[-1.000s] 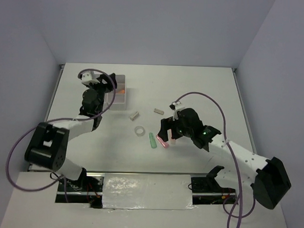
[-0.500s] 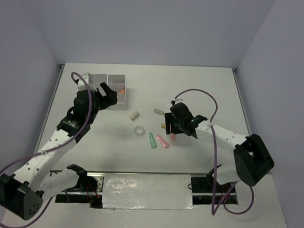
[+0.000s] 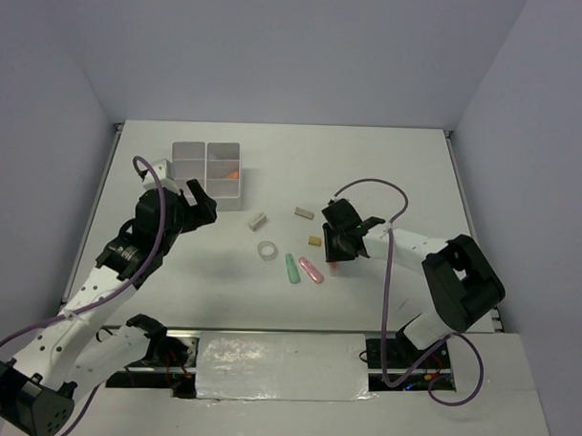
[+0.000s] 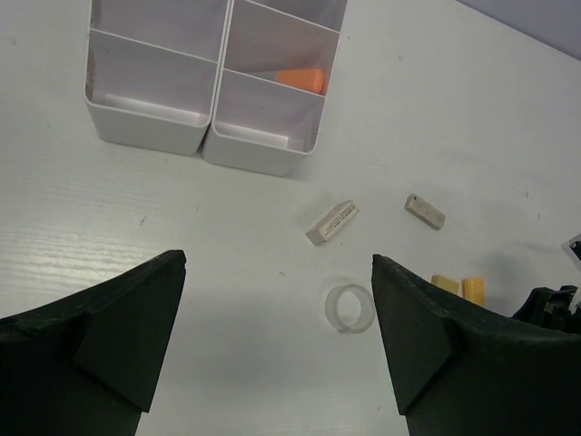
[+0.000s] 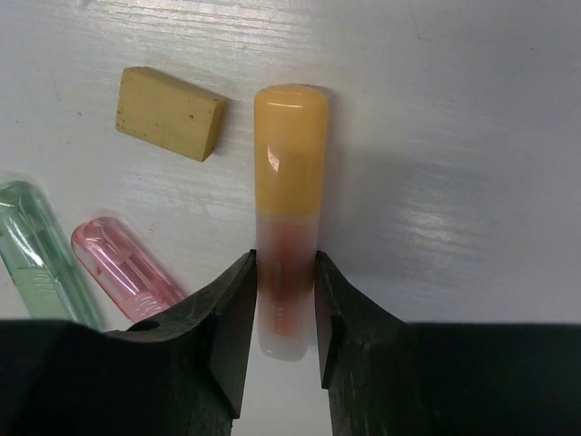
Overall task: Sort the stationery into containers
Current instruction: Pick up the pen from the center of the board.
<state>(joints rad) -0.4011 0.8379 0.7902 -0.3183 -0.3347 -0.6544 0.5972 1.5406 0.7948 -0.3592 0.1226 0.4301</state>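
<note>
A white organiser box [image 3: 190,148] stands at the far left, and one orange marker [image 4: 300,80] lies in one of its compartments. My right gripper [image 5: 286,282] is shut on another orange marker [image 5: 290,163] that lies on the table, its jaws pressing both sides. Beside it lie a yellow block [image 5: 171,113], a pink marker [image 5: 127,268] and a green marker [image 5: 41,245]. My left gripper [image 4: 280,263] hangs open and empty above the table, near the box. A clear tape ring [image 4: 350,308] and two beige blocks [image 4: 332,222] [image 4: 425,211] lie below it.
The tape ring [image 3: 267,249], green marker [image 3: 291,269] and pink marker [image 3: 311,270] cluster mid-table between the arms. Purple cables loop over both arms. Walls close in the table on the left, right and far sides.
My left arm has drawn back from over the organiser toward the near side, jaws wide. My right gripper shifted a little and closed on the orange marker.
</note>
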